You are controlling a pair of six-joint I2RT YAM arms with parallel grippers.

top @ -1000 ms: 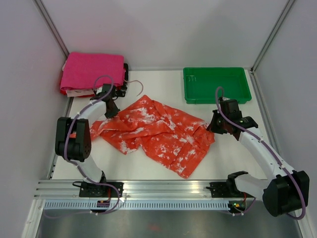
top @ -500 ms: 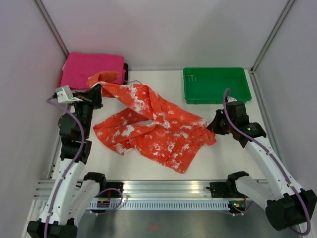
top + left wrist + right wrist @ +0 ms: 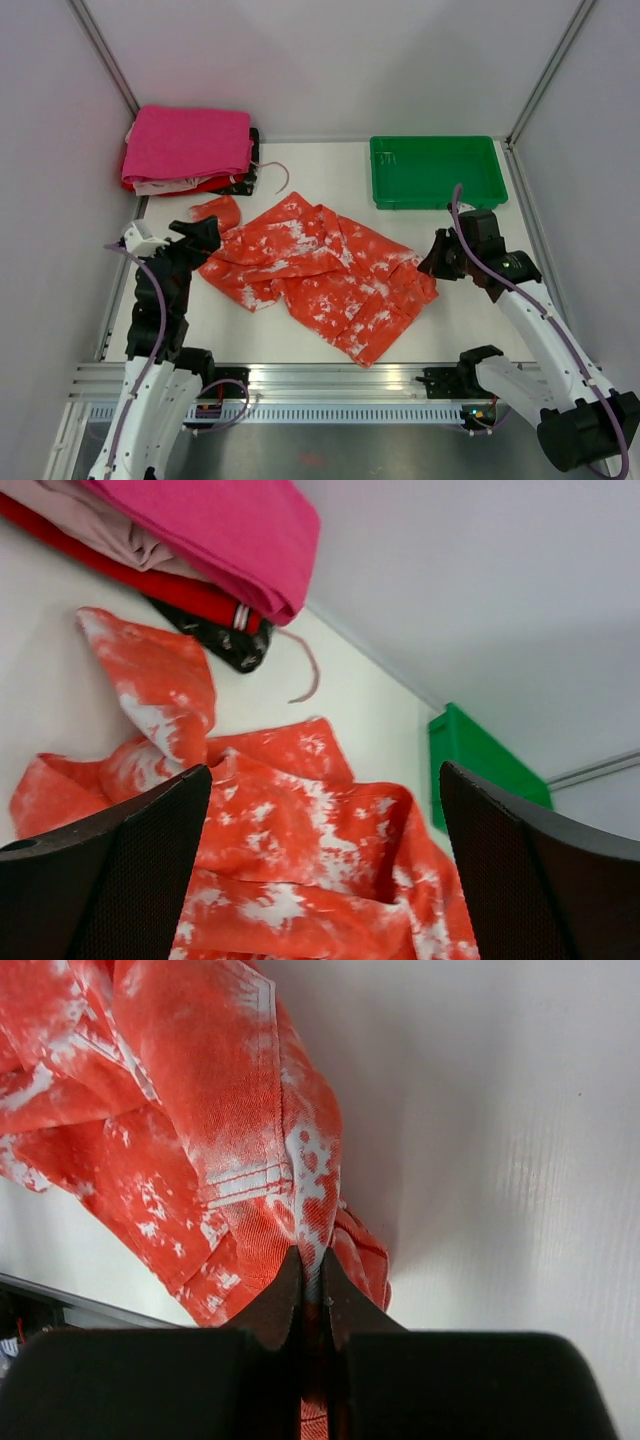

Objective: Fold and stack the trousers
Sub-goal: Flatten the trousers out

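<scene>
trousers [image 3: 320, 275] crumpled flat mid-table [image 3: 470, 330], long axis running far-left to near-right, one leg end poking toward the far-left corner; left gripper [image 3: 200, 236] jaws wide apart, nothing between them, that leg end just beside them; right gripper [image 3: 310, 1265] pinched tight on the trousers' right edge

The left gripper [image 3: 198, 234], which had carried one leg of the trousers [image 3: 320, 275] up against the pink stack [image 3: 188, 142], spread its jaws wide and let go. It had risen well above the table [image 3: 330, 182]. The freed leg end [image 3: 216, 211] dropped onto the table just beyond the gripper, and the cloth bunched closer together.
</scene>
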